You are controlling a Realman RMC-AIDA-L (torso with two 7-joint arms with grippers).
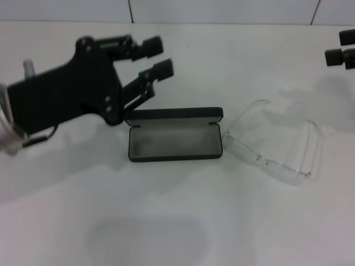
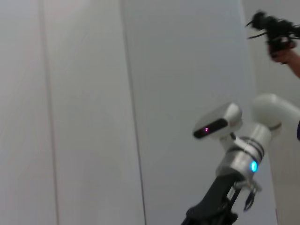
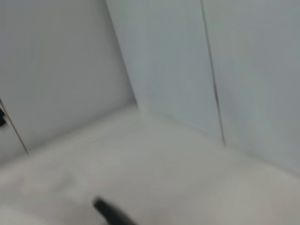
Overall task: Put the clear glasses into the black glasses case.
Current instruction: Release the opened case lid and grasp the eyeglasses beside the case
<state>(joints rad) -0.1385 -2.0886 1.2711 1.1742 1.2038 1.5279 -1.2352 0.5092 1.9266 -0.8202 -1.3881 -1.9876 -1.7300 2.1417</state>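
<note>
The left gripper (image 1: 157,58) hangs with fingers partly closed, above the table (image 1: 177,221) just behind the left end of the black glasses case (image 1: 175,134), which lies open. The clear glasses (image 1: 274,143) rest beside its right end, perhaps touching. The right gripper (image 1: 345,49) sits at the far right edge, its grip unclear.

The black glasses case (image 1: 175,141) lies open from above; the left claw (image 1: 158,57) hangs over its far-left corner.

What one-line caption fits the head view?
Open black glasses case beside clear glasses; left gripper partly closed above.
</note>
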